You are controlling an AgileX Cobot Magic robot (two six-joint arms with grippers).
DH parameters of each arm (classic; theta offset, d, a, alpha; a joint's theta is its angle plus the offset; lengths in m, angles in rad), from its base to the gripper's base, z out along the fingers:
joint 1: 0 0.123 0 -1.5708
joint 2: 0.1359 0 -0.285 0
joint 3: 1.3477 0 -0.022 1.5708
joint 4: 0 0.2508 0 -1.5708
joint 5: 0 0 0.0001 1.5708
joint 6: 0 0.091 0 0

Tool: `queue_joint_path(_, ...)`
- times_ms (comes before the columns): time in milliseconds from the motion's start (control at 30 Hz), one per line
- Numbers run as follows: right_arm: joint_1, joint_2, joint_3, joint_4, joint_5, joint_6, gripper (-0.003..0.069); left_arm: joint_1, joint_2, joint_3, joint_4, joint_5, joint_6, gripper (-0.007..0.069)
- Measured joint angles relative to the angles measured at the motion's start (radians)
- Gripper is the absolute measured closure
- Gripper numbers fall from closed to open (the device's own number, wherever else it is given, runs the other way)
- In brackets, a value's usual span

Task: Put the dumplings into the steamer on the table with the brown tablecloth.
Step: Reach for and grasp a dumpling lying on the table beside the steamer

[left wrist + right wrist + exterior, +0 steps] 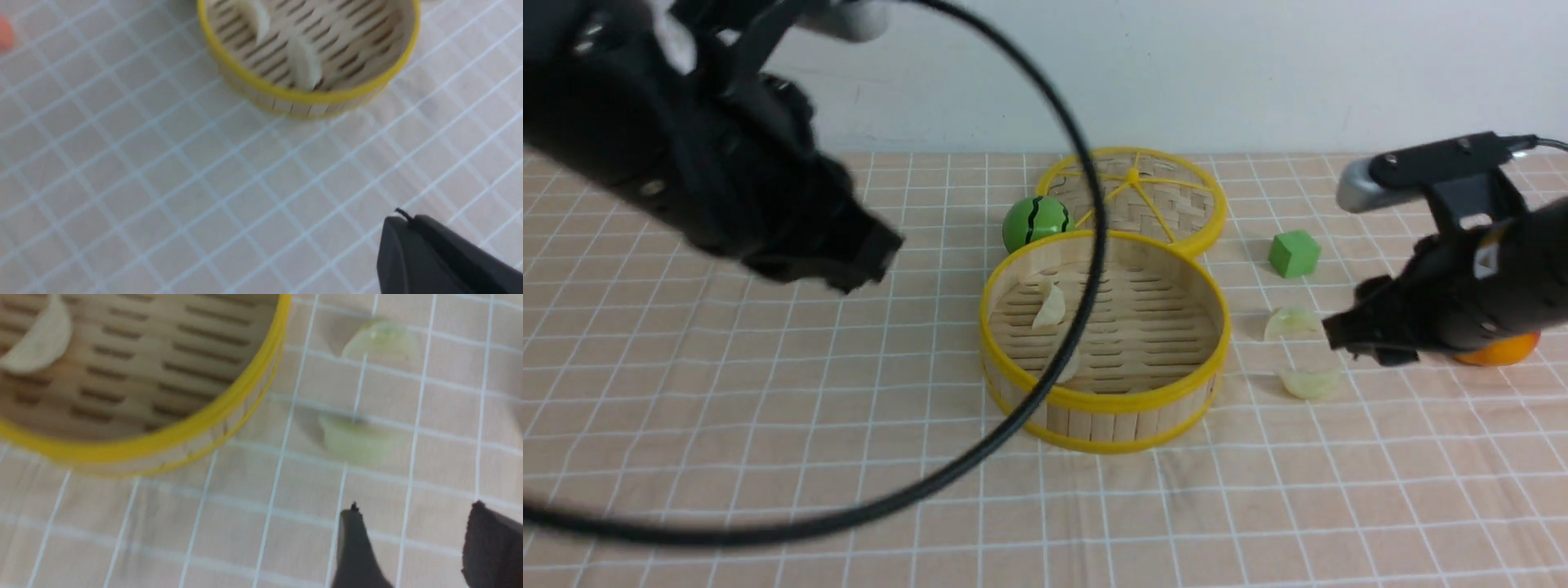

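Observation:
The steamer (1094, 425) stands mid-table on the brown tablecloth (768, 392). Inside it lie two dumplings (1049, 309); the left wrist view shows two dumplings in it (304, 61) (255, 16). Two more dumplings (1290, 322) (1311, 382) lie on the cloth just right of the steamer. My right gripper (1347, 339) hovers beside them, open and empty; in its wrist view the gripper (412, 510) sits short of the nearer dumpling (355, 437). My left gripper (870, 253) is raised left of the steamer, shut and empty, as the left wrist view (402, 218) confirms.
The woven lid (1176, 204) lies behind the steamer, with a green striped ball (1036, 222) at its left. A green cube (1294, 253) sits behind the loose dumplings. An orange object (1503, 351) lies under my right arm. A black cable (1086, 269) loops across the view.

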Motion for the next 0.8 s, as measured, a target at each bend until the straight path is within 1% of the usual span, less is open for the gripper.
queue_joint_path(67,-0.038,0.122,-0.08,0.009,-0.031,0.034,0.0263,0.0,-0.121,0.143,0.065,0.005,-0.054,0.0638)
queue_joint_path(167,-0.086,0.257,-0.185,0.063,-0.03,0.07,0.0255,0.0,-0.283,0.318,0.115,-0.02,-0.114,0.0638)
queue_joint_path(200,-0.106,0.315,-0.237,0.108,-0.025,0.077,0.0254,0.0,-0.373,0.396,0.137,-0.043,-0.142,0.0638)
queue_joint_path(233,-0.107,0.333,-0.244,0.114,-0.023,0.078,0.0254,0.0,-0.373,0.408,0.14,-0.048,-0.147,0.0638)
queue_joint_path(300,-0.123,0.422,-0.312,0.19,-0.014,0.079,0.0253,0.0,-0.524,0.555,0.174,-0.102,-0.209,0.0638)
queue_joint_path(400,-0.123,0.504,-0.377,0.238,-0.012,0.077,0.0251,0.0,-0.649,0.705,0.216,-0.126,-0.266,0.0638)
queue_joint_path(567,-0.123,0.569,-0.415,0.23,-0.059,0.078,0.0239,0.0,-0.788,0.836,0.245,-0.091,-0.281,0.0638)
queue_joint_path(633,-0.123,0.575,-0.419,0.218,-0.095,0.09,0.0222,0.0,-0.828,0.871,0.267,-0.084,-0.28,0.0638)
queue_joint_path(800,-0.123,0.609,-0.425,0.139,-0.162,0.102,0.0179,0.0,-0.903,0.931,0.308,-0.15,-0.28,0.0638)
